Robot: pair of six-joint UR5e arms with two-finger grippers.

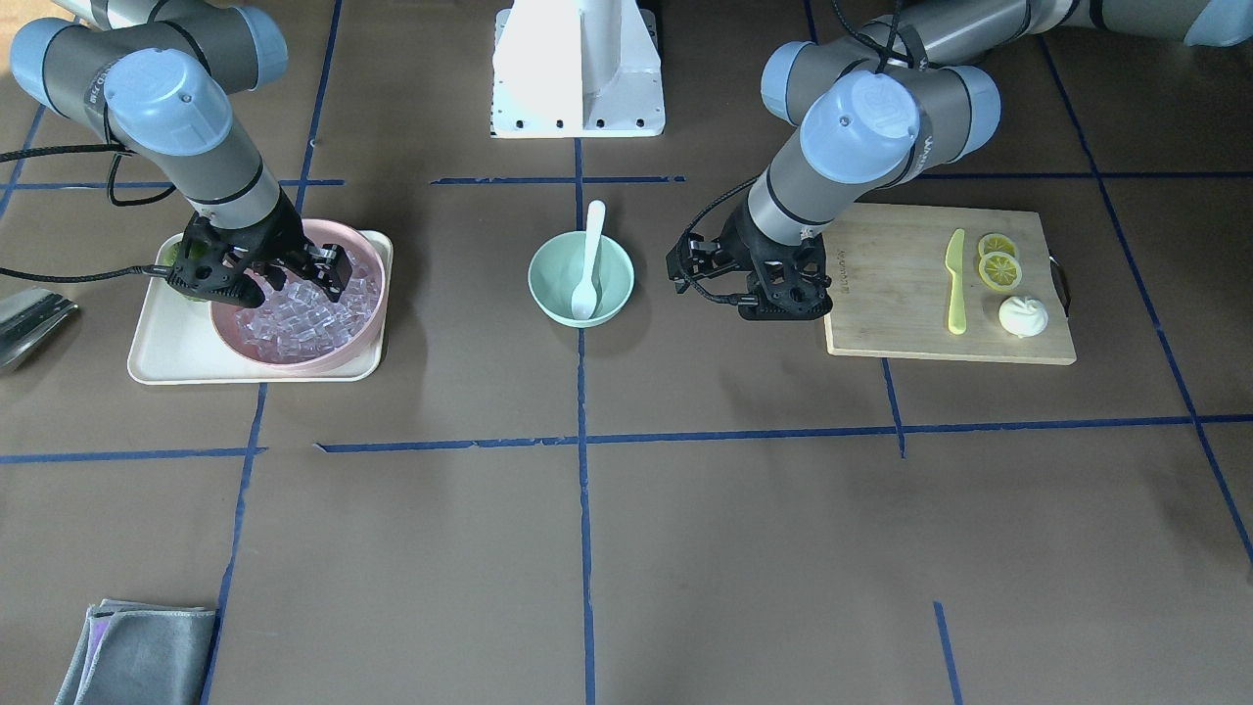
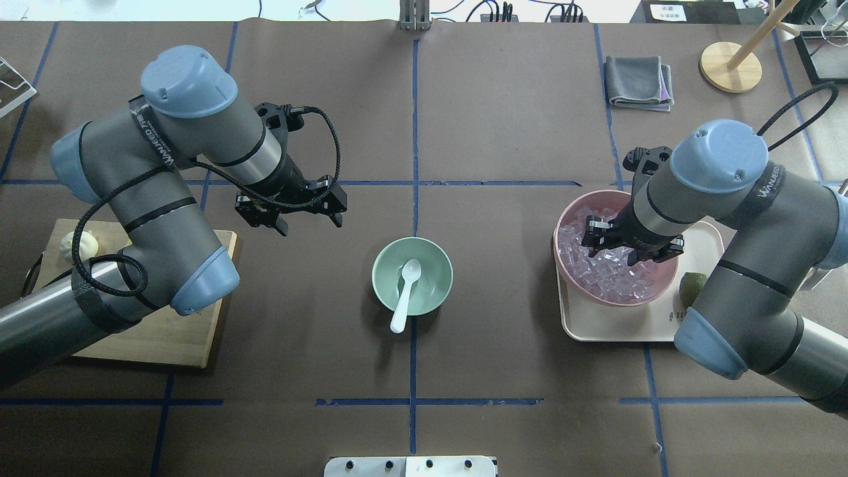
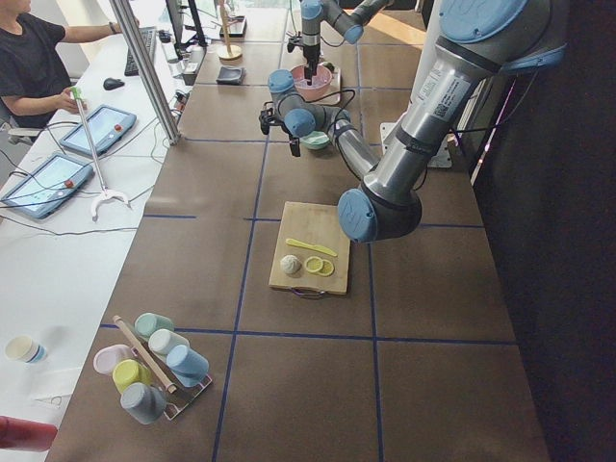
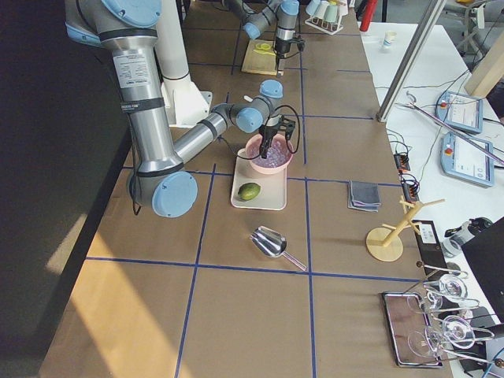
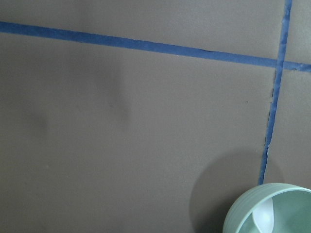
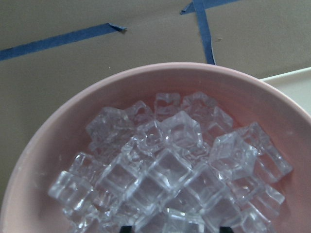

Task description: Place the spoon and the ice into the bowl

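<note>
The white spoon point(image 2: 405, 288) lies in the mint-green bowl point(image 2: 381, 265) at the table's middle, scoop inside and handle leaning over the rim. Both also show in the front view, the spoon point(image 1: 590, 255) and the bowl point(image 1: 548, 294). Many clear ice cubes point(image 6: 170, 165) fill a pink bowl point(image 2: 570, 212). My right gripper point(image 2: 629, 255) is open, with its fingertips just above the ice and nothing between them. My left gripper point(image 2: 310, 222) is open and empty above the bare table, to the left of the green bowl; the bowl's rim point(image 5: 291, 194) shows in the left wrist view.
The pink bowl stands on a cream tray point(image 2: 596, 328) beside a lime point(image 2: 692, 288). A wooden board point(image 1: 901, 284) holds a yellow-green knife point(image 1: 954, 284), lemon slices point(image 1: 998, 264) and a white bun point(image 1: 1023, 315). A grey cloth point(image 2: 639, 81) and a metal scoop point(image 1: 29, 323) lie further off.
</note>
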